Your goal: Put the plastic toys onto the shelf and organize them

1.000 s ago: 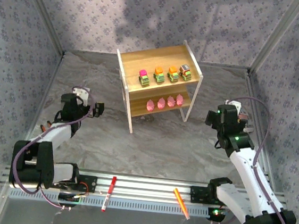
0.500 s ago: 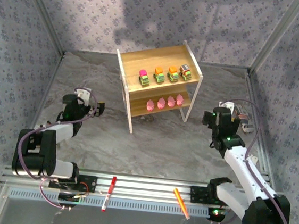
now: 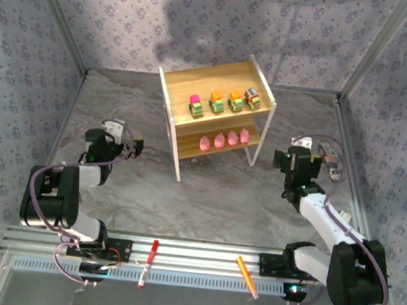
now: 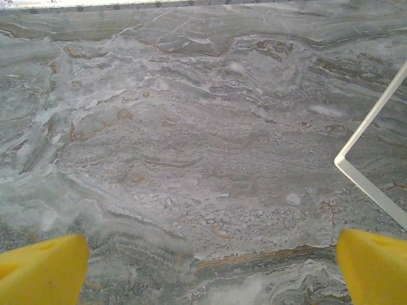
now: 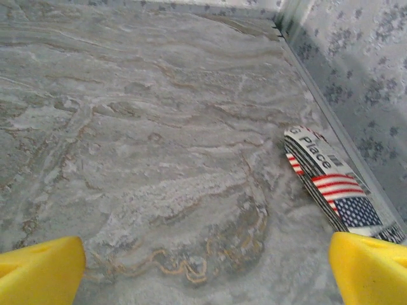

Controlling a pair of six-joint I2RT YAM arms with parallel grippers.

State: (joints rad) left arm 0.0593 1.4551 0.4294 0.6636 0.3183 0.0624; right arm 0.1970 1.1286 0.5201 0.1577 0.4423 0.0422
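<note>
Trucks (image 3: 216,101), four of them in green-yellow with pink, orange or grey tops, are lined up in a row on the upper board of the shelf (image 3: 196,82). Four pink teardrop figures (image 3: 218,140) are set side by side on the lower board, directly beneath the trucks. The shelf is placed toward the far middle of the grey marbled counter (image 3: 212,204).

The left gripper (image 4: 206,270) is held low over the counter, well to the left of the shelf. Its yellow fingertips (image 4: 41,270) are spread wide, and nothing is caught between them. A corner of the shelf's white frame is seen at the right edge of the left wrist view.

The right gripper (image 5: 205,273) is likewise released, with its fingertips parted over bare counter on the right of the shelf and nothing grasped. A strip printed with a flag (image 5: 331,184) is laid against the right wall, just to the right of that gripper.

A red marker (image 3: 147,263) and an orange marker (image 3: 246,276) are laid on the rail at the near edge, between the arm bases.
</note>
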